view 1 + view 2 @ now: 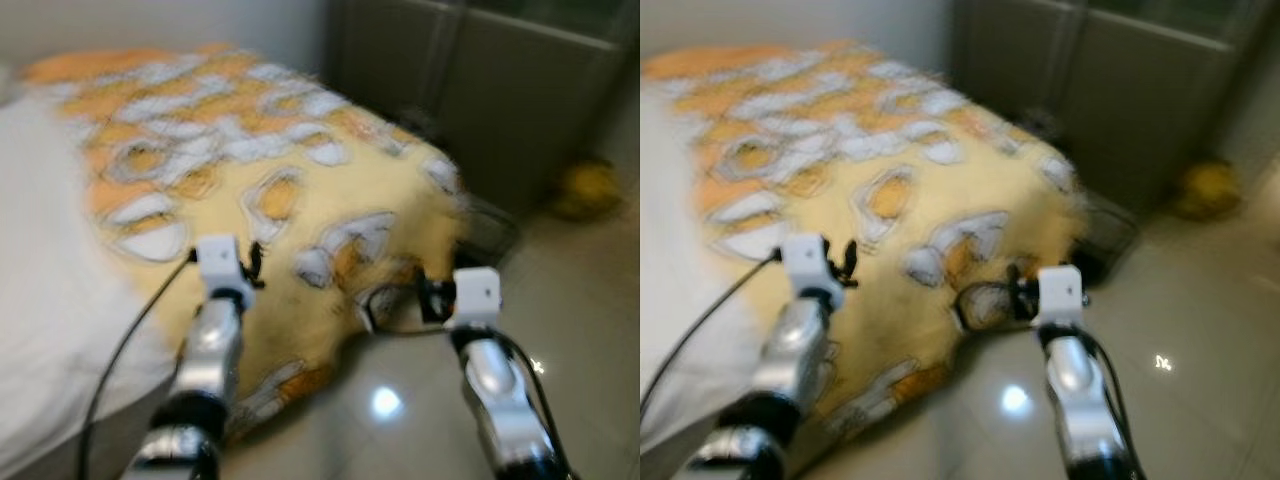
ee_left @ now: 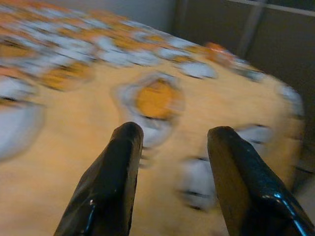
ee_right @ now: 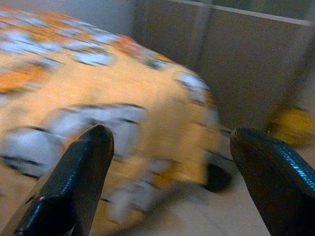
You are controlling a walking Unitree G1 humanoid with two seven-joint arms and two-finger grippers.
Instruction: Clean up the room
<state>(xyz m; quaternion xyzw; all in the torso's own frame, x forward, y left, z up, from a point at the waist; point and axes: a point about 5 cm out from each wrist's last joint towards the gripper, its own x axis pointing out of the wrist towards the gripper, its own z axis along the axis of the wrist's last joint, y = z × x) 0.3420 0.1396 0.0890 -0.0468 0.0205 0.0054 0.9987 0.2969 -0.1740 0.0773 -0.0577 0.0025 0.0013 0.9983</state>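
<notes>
Blanket [image 1: 300, 180], yellow with orange and white patches, is spread over the bed [image 1: 50, 300] across the upper left and centre of the frame, its corner drooping toward the glossy floor [image 1: 580, 300]. The left tool [image 2: 170, 147] is held above it at lower centre-left, fingers parted and empty. The right tool [image 3: 170, 167] is seen at lower right by the drooping corner, spread wide, gripping nothing. A blurred yellow object [image 1: 588, 187] lies by the dark cabinet [image 1: 480, 80], upper right.

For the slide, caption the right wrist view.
Open right gripper faces the yellow patterned blanket draped over the bed's corner.
</notes>
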